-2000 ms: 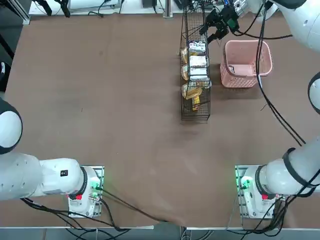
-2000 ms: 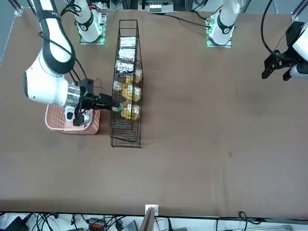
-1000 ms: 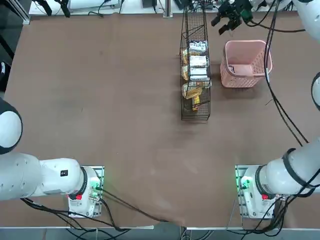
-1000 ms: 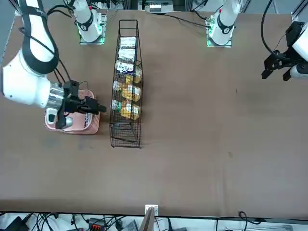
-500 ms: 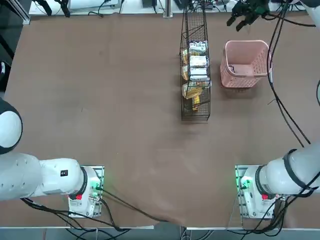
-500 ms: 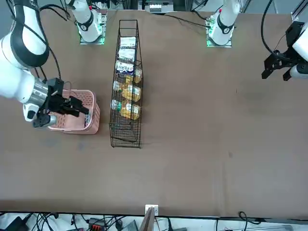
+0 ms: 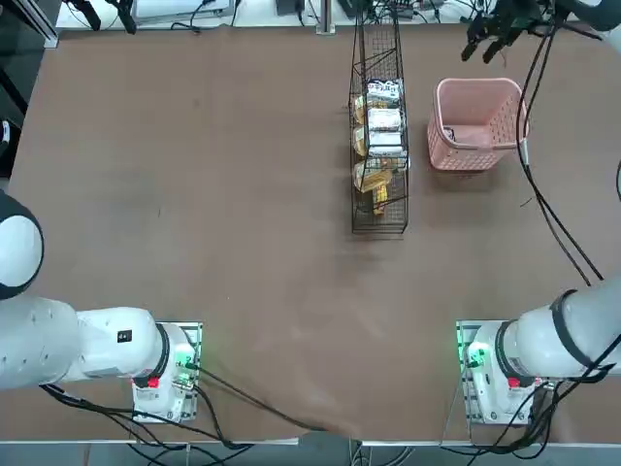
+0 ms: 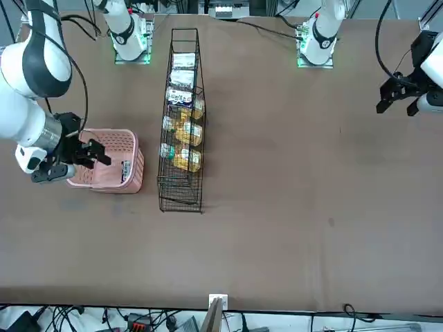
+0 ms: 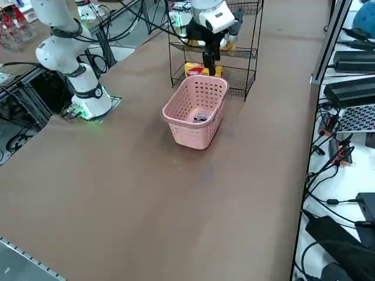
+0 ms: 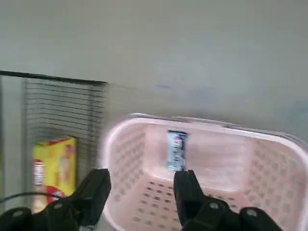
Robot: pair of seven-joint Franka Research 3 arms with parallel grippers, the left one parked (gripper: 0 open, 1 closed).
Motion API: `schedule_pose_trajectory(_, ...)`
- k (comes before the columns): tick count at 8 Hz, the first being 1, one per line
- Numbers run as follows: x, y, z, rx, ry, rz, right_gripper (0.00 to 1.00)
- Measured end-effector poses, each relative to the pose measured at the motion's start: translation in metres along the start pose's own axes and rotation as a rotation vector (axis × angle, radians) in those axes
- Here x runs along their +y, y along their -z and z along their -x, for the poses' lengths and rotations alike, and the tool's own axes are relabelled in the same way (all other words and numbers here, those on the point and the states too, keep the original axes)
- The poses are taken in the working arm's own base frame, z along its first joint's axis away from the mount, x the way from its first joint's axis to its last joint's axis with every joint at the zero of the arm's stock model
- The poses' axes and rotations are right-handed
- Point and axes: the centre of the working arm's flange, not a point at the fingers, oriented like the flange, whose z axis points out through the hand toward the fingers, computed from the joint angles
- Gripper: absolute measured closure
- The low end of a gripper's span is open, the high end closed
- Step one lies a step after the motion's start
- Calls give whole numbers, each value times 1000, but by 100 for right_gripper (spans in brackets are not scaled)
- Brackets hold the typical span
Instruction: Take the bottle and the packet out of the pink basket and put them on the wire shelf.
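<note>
The right claw (image 10: 142,192) hangs above the pink basket (image 8: 118,176), fingers apart and empty. A small packet (image 10: 176,150) lies inside the basket, which sits beside the wire shelf (image 8: 181,117).

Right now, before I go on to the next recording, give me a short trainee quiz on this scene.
1. True or false: the right gripper holds a packet.
2. What lies in the pink basket? A) one small packet B) a spoon C) nothing
3. Seen from overhead, which stands closer to the table's middle, the basket or the wire shelf?
Key: 1 false, it is open and empty, up by the basket; 2 A; 3 the wire shelf.
</note>
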Motion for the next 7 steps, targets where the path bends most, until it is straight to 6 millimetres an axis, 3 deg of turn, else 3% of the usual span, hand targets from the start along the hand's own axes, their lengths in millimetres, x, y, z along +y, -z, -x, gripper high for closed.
schedule_pose_trajectory(2,17,-12,6,-31,-41,49,13)
schedule_pose_trajectory(4,19,-27,11,-48,-120,61,0)
schedule_pose_trajectory(7,20,-69,21,-34,-176,89,0)
